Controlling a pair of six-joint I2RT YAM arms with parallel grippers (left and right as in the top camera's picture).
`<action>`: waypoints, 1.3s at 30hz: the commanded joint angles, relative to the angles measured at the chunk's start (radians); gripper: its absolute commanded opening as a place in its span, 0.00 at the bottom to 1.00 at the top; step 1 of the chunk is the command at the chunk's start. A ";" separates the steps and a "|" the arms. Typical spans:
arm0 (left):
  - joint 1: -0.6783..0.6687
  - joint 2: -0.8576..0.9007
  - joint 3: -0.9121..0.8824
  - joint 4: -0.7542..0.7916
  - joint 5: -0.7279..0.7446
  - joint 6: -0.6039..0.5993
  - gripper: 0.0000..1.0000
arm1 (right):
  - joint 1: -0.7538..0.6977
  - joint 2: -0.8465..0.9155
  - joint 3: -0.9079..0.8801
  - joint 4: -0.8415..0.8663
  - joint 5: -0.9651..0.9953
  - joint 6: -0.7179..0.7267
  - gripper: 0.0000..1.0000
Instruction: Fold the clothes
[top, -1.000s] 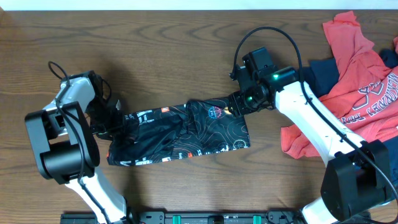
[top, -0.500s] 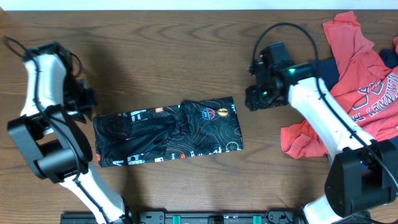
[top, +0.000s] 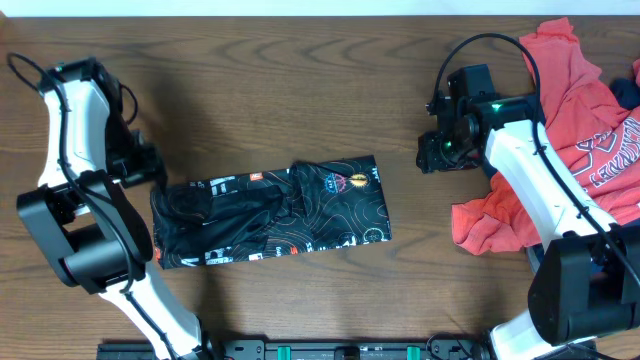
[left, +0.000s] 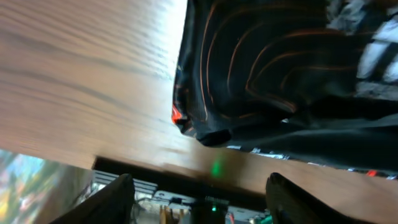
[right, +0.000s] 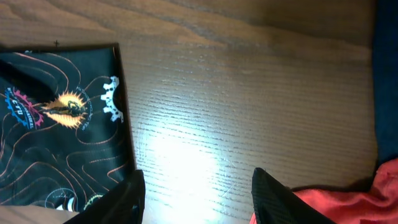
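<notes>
Overhead: black jersey (top: 270, 212), folded into a long band, lies flat mid-tabletop (top: 300, 80), nearer the front edge. Left gripper (top: 148, 168) sits just off the band's left end; right gripper (top: 438, 155) is clear of its right end. Red tee (top: 580, 130) is heaped at the right edge, with a navy garment (top: 630, 92) beside it.

Left wrist: jaws spread wide, holding nothing, jersey edge ahead.

Right wrist: jaws parted, empty, over bare wood between jersey and tee.

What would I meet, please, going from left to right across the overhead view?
left claw → black jersey → right claw → red tee
</notes>
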 joint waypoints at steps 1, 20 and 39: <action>0.006 -0.013 -0.098 0.031 0.004 -0.003 0.73 | -0.003 0.000 0.011 -0.005 0.003 0.005 0.53; 0.004 -0.013 -0.538 0.480 0.258 0.084 0.54 | -0.003 0.000 0.011 -0.001 0.003 0.005 0.54; 0.069 -0.013 -0.045 0.208 0.058 0.023 0.06 | -0.003 0.000 0.011 -0.004 0.003 0.005 0.54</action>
